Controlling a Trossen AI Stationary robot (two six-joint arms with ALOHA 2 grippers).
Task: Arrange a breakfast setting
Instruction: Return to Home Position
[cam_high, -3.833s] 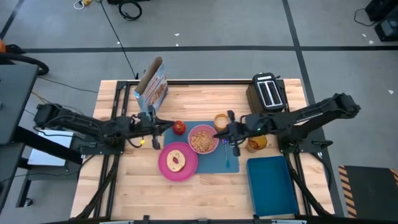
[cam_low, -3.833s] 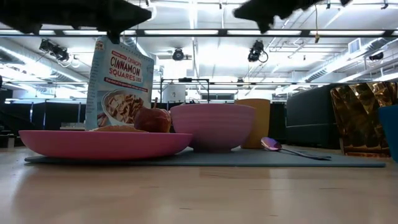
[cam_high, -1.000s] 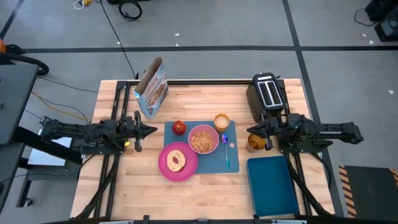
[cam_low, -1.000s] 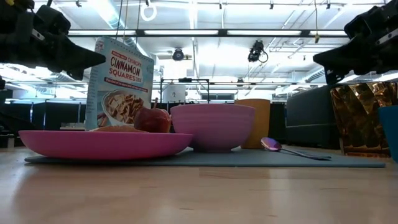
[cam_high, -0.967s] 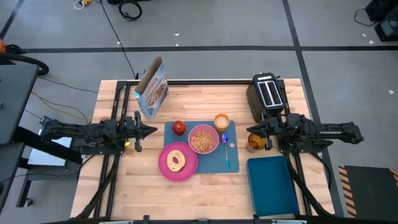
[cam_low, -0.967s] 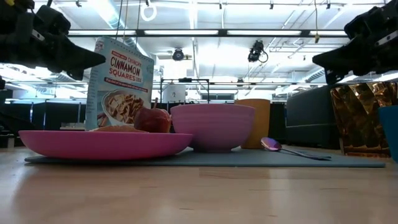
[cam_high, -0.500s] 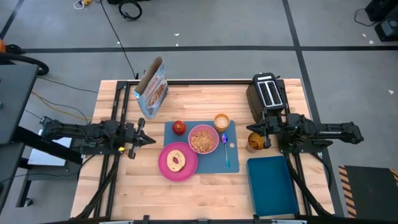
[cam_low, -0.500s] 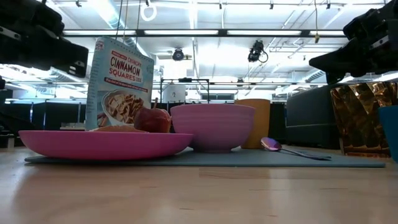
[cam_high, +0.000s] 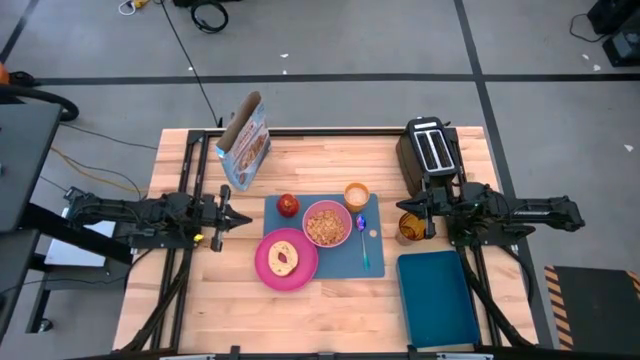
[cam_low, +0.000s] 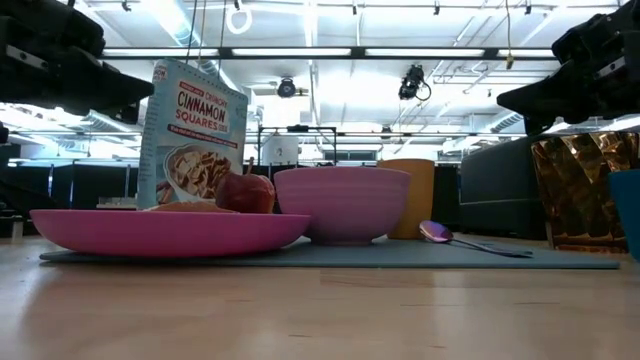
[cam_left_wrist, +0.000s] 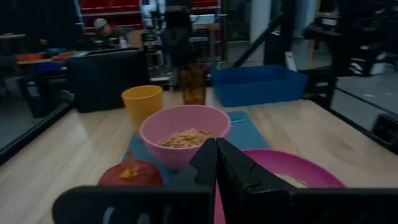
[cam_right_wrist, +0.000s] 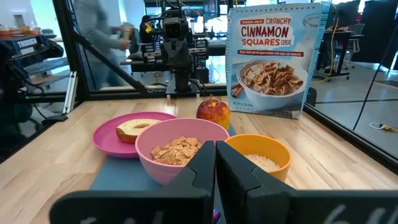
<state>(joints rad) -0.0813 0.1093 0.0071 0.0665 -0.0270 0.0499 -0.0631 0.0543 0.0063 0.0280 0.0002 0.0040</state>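
Observation:
The blue mat lies mid-table. On it rest the pink plate with the bagel, the pink bowl of cereal, the amber cup, the red apple and the blue-purple spoon. My left gripper hovers left of the mat, shut and empty, as the left wrist view shows. My right gripper hovers right of the mat, shut and empty, as the right wrist view shows.
A cereal box stands at the far left, a black toaster at the far right. A darker blue tray lies at the near right. An amber glass stands beneath my right gripper.
My left gripper has drawn back a little toward the table's left edge and turned about its wrist. Nothing on the mat has moved.

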